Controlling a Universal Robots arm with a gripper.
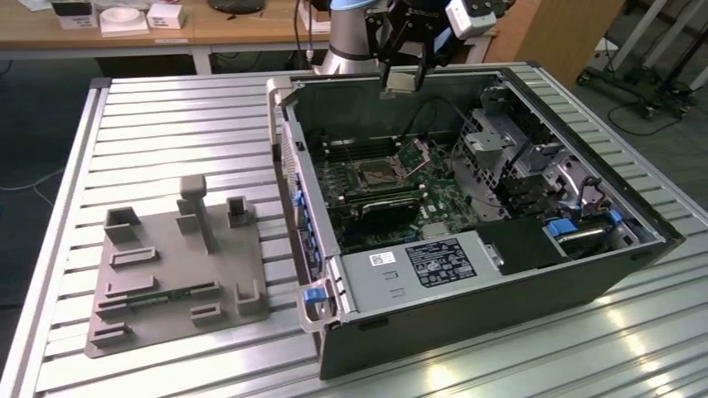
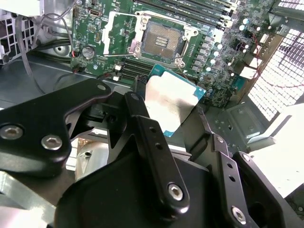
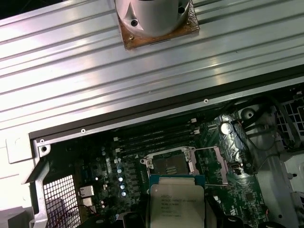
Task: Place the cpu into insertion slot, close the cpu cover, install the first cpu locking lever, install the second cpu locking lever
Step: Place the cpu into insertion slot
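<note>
Silver-grey chip, exterior view: I see the cpu (image 1: 400,82) hanging under the gripper (image 1: 400,76), held in the air over the far wall of the open computer case (image 1: 498,307).
Arm pose, exterior view: the arm (image 1: 351,37) rises at the far side of the ribbed metal table (image 1: 166,116). Its wrist reaches over the case rim and the gripper points downward.
Target, exterior view: the insertion slot (image 1: 374,175) lies on the green board (image 1: 443,207) with its dark centre uncovered, well below the chip. The cpu cover (image 1: 425,155) stands swung up just beside it, on the exterior view's right.
Bystander, exterior view: a grey fixture tray (image 1: 177,274) lies on the table at the exterior view's left of the case, well apart from the gripper.
Grip, second wrist view: two black fingers (image 2: 142,133) press against opposite edges of the cpu (image 2: 168,102), so I read the gripper (image 2: 166,108) as clamped on the chip.
Facing, second wrist view: the metal top is turned toward this camera. The chip's free green edge points toward the insertion slot (image 2: 161,40), apart from it.
Alignment, first wrist view: the cpu (image 3: 176,202) shows its printed lid, its edges turned some degrees from the rim of the insertion slot (image 3: 170,166).
Long axis, first wrist view: one end of the chip is cut off, so I cannot tell.
Mounting, first wrist view: the arm base (image 3: 154,16) is bolted to the table (image 3: 95,76), beyond the case wall.
</note>
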